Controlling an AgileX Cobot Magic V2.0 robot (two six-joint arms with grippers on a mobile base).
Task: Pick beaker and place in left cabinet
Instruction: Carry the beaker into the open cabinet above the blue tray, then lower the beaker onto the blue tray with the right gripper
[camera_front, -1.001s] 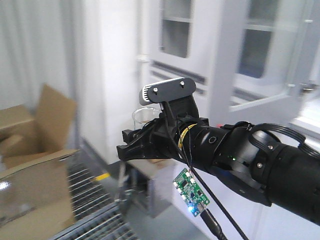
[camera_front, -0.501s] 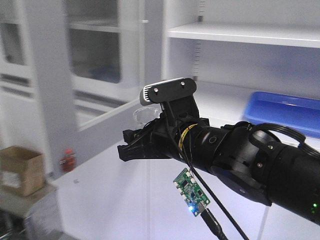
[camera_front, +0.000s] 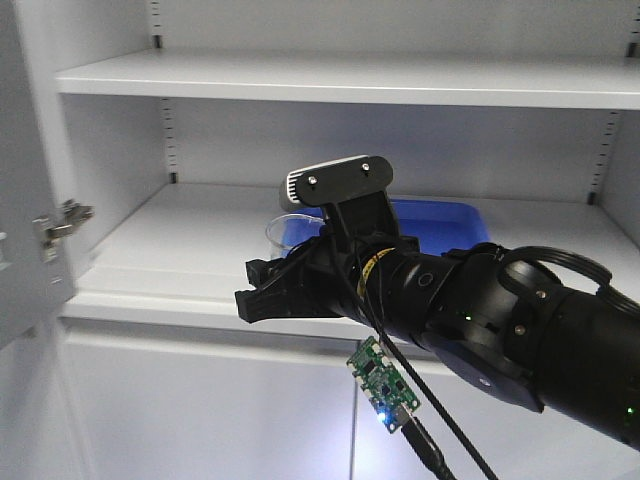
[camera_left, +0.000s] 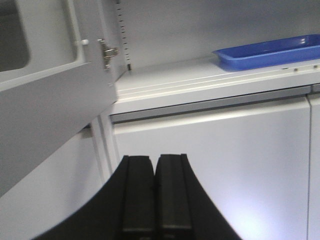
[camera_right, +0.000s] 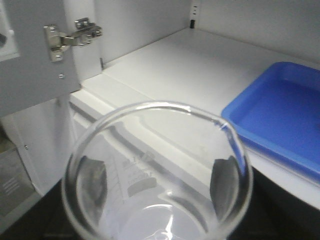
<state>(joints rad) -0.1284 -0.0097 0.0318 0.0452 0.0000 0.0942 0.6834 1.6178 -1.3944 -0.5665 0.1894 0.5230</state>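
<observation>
My right gripper (camera_front: 262, 291) is shut on the clear glass beaker (camera_front: 288, 229), holding it upright in front of the left cabinet's middle shelf (camera_front: 170, 250). In the right wrist view the beaker (camera_right: 160, 107) fills the lower frame, and both fingers (camera_right: 92, 182) show dark through its glass wall. The gripper (camera_right: 157, 192) is level with the shelf's front edge (camera_right: 150, 85). The blue tray (camera_front: 445, 222) lies on that shelf behind the arm, to the beaker's right (camera_right: 280, 110). My left gripper (camera_left: 155, 167) is shut and empty, lower down, facing the closed panel below the shelf (camera_left: 200, 75).
The cabinet door (camera_front: 30, 180) stands open at the left with its metal hinge (camera_front: 62, 222); the hinge also shows in the right wrist view (camera_right: 70, 32) and the left wrist view (camera_left: 107, 51). An upper shelf (camera_front: 350, 80) spans above. A circuit board (camera_front: 385, 385) hangs from the right arm.
The whole scene has swung past: cardboard boxes and glazed doors gave way to the open cabinet, now straight ahead. The right gripper keeps the beaker in the same pose.
</observation>
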